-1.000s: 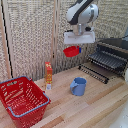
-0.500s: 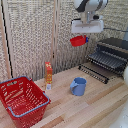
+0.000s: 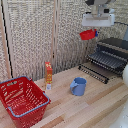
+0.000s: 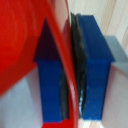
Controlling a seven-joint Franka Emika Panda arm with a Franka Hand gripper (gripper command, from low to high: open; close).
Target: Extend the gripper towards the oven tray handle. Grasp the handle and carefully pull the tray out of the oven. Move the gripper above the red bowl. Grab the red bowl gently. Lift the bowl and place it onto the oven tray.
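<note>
My gripper (image 3: pixel 92 32) is shut on the rim of the red bowl (image 3: pixel 88 34) and holds it high in the air, to the exterior view's left of the oven (image 3: pixel 116 48). In the wrist view the two blue-tipped fingers (image 4: pixel 95 70) pinch the red bowl's rim (image 4: pixel 64 65) between them. The black and silver oven stands at the exterior view's right with its slatted door (image 3: pixel 94 73) dropped open. The dark wire tray (image 3: pixel 109 60) is pulled out over the door. The tray handle is too small to make out.
A blue mug (image 3: pixel 78 86) stands on the wooden table (image 3: pixel 95 107) in front of the oven door. An orange carton (image 3: pixel 48 75) stands behind a large red mesh basket (image 3: pixel 21 99) at the exterior view's left. A perforated wall panel is behind.
My gripper has risen with the red bowl and moved toward the exterior view's right, closer to the oven. Nothing else moved.
</note>
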